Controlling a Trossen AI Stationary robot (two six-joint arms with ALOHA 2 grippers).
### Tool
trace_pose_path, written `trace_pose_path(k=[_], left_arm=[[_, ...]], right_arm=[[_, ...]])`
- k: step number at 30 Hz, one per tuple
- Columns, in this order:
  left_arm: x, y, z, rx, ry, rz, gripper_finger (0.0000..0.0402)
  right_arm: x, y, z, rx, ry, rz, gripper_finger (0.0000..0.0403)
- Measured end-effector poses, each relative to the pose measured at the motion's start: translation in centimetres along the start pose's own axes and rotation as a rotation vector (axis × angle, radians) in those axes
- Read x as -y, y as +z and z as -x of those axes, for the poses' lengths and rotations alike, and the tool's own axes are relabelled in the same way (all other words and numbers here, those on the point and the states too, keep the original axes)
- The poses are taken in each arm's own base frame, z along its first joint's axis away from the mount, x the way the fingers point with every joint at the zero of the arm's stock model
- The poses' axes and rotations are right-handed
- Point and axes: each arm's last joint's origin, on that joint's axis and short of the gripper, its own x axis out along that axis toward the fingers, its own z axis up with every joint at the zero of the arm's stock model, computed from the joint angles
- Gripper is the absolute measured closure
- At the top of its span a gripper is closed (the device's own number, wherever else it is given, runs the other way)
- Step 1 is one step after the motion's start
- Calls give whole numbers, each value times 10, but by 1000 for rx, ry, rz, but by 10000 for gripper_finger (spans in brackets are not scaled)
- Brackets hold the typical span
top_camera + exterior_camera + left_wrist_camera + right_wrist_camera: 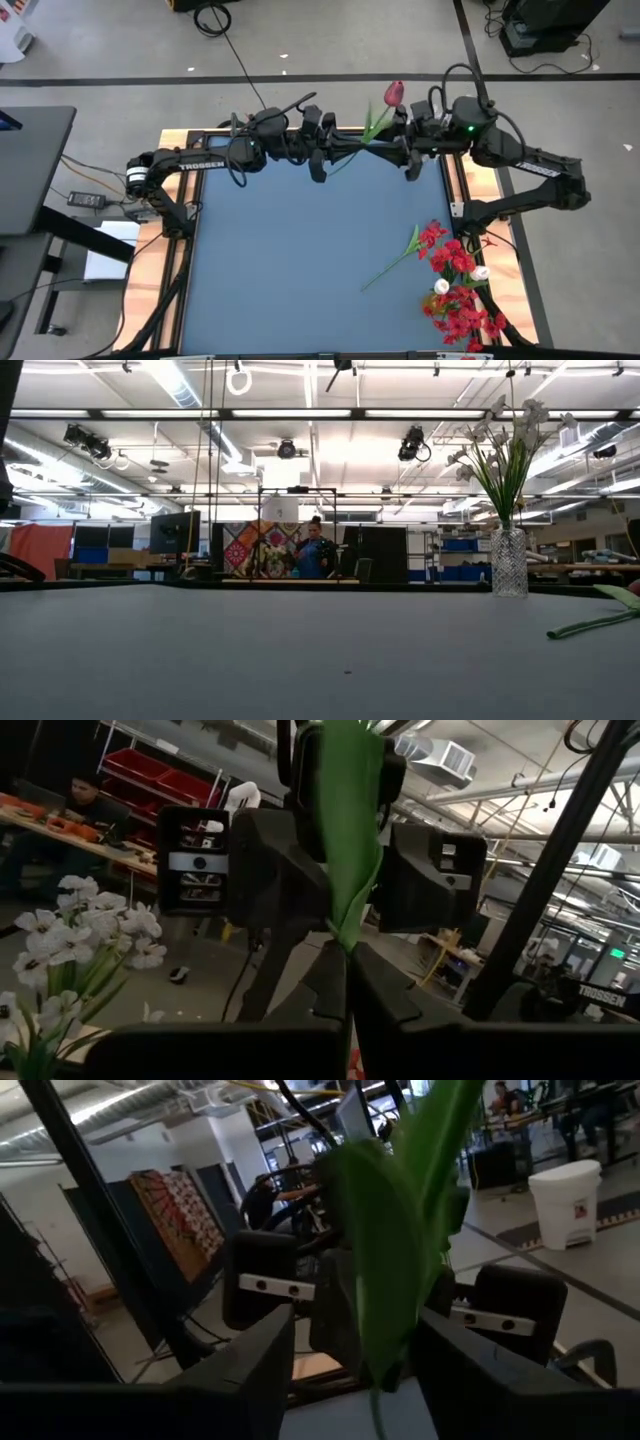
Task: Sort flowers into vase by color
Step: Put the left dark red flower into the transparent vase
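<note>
High view: both arms meet at the far edge of the table [300, 230], wrists facing each other. The dark red bud [394, 93] rides on a green stem that slants down into the gap between them, its long axis running roughly away from the table. The left gripper [345, 150] has its fingers pressed together on the stem; the right gripper [392, 147] stands just beside, fingers spread either side of it. The red flowers [455, 285] lie well apart, nearer the right arm.

Low view: a glass vase [509, 560] of white flowers stands far off; neither gripper shows.

Left wrist view: a green leaf [350, 820] rises straight from between the fingers.

Right wrist view: the leaf hangs between the open fingers, so a handover looks to turn on them closing here.
</note>
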Motion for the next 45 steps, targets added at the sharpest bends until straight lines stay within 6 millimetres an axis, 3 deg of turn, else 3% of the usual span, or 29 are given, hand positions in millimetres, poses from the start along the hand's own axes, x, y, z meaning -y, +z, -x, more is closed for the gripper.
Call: trace_pose_path(k=[4,10,15,24,29,34,37,41,45], left_arm=[[2,-1,-1,-3,-7,6,392],[6,-2,-2,-3,-16,9,392],[7,-5,-3,-7,20,97,357],[4,-19,-2,-144,79,93,211],[6,-28,-2,-211,94,64,192],[3,-35,0,-260,171,41,218],[2,-37,1,-285,190,62,266],[1,-40,2,-315,202,82,368],[2,-40,2,-326,171,123,385]], right_arm=[[-1,-2,-3,0,-32,-5,249],[-5,-6,-4,-1,-87,28,379],[-12,-10,-1,-3,-208,95,391],[-17,-12,9,-23,-283,105,392],[-20,-6,19,22,-309,84,392],[-22,-3,24,46,-303,65,392],[-22,-3,25,40,-305,71,392],[-21,-5,25,24,-334,107,392],[-20,-6,26,13,-367,152,393]])
